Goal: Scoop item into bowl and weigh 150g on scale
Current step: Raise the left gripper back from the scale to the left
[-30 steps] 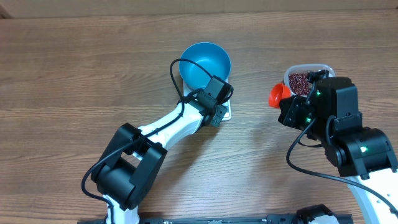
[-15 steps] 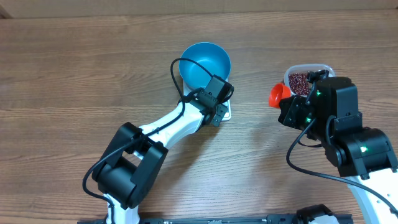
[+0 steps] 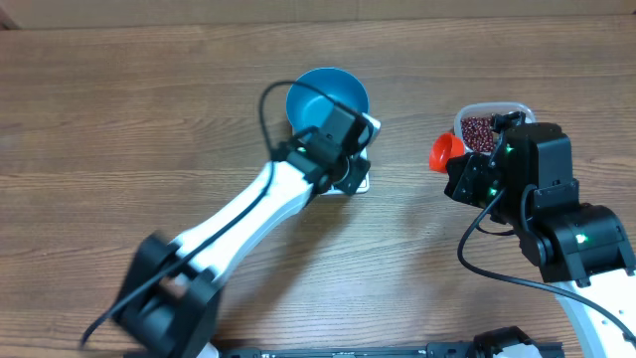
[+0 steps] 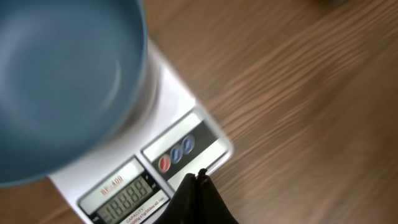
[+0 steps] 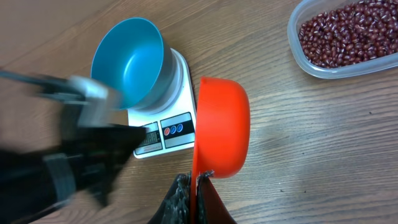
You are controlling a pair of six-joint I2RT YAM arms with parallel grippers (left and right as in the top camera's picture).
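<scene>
We are readying the scale point(image 4: 181, 148): our left gripper point(image 4: 200, 177), fingers pressed together into 1 tip, is hovering just beside its 3 round buttons point(image 4: 176, 155), and the display point(image 4: 127, 194) is showing digits. The blue bowl point(image 3: 328, 99) is sitting empty on the scale. Our right gripper point(image 5: 198, 180) is pinching the orange scoop point(image 5: 221, 124), between the scale and the clear tub point(image 5: 323, 70) of beans point(image 5: 345, 34). Next, we judge, the scoop needs dipping into the beans.

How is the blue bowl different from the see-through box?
The blue bowl is round; the clear tub is a rounded rectangle. The bowl is empty; the tub holds red-brown beans. The bowl sits on the white scale; the tub sits on the table. Both are open on top.
</scene>
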